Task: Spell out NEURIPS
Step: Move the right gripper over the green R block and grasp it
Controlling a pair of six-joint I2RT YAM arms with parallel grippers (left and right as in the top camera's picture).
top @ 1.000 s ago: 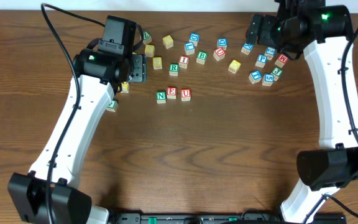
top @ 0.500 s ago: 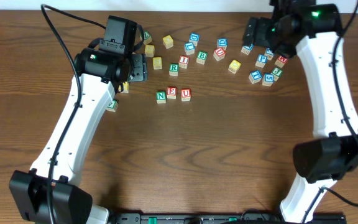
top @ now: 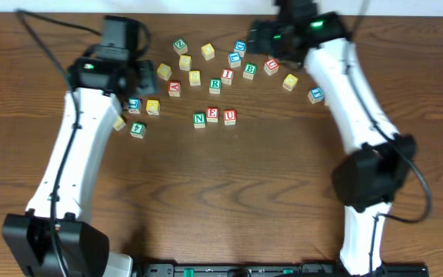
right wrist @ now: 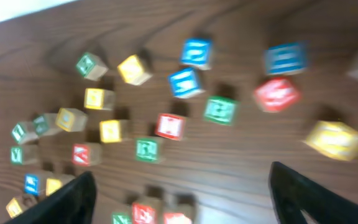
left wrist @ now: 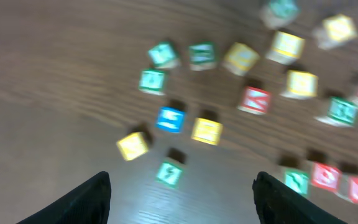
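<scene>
We see the N cube [top: 199,118], E cube [top: 213,114] and U cube [top: 230,117] sitting in a row near the middle of the surface [top: 283,169], with the R cube [top: 215,85] and I cube [top: 227,76] just beyond them among the scattered ones. Left hand [left wrist: 182,183] and right hand [right wrist: 182,177] both hang above the pile, fingers spread apart, nothing between them

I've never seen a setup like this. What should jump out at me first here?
Probably the two white robot arms, the left arm and right arm, reaching from the near edge over a dark wooden table. Between them, three small pale wooden letter cubes stand in a neat row: green N cube, red E cube and U cube. Beyond that row lies a loose scatter of similar colourful cubes.
</scene>
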